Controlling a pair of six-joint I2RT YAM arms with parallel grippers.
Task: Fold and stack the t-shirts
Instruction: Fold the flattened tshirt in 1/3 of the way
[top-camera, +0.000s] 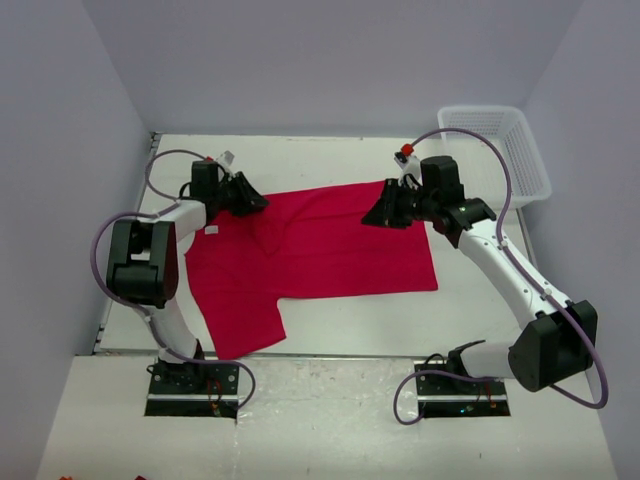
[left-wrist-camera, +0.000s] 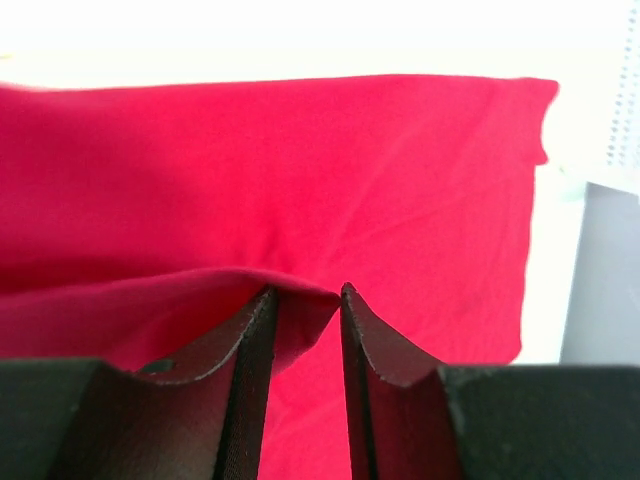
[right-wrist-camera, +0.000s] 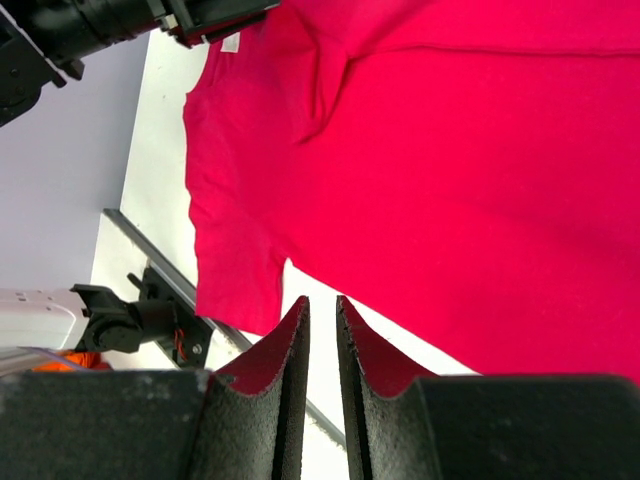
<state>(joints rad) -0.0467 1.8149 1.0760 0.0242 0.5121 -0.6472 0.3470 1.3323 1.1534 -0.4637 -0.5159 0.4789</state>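
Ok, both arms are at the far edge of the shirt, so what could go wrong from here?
The left gripper has only a thin fold of the t-shirt at its fingertips, jaws apart; it may slip out on lifting.
The right gripper shows no clear hold, so one side might stay down and skew the fold.
The near sleeve lies close to the table edge and could drag off.

Red t-shirt (top-camera: 320, 250) flat on table (top-camera: 360, 322), white basket (top-camera: 482, 110) far right

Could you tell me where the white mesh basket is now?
In the top view, the white mesh basket sits at the table's far right corner, beyond the right gripper and apart from the red t-shirt.
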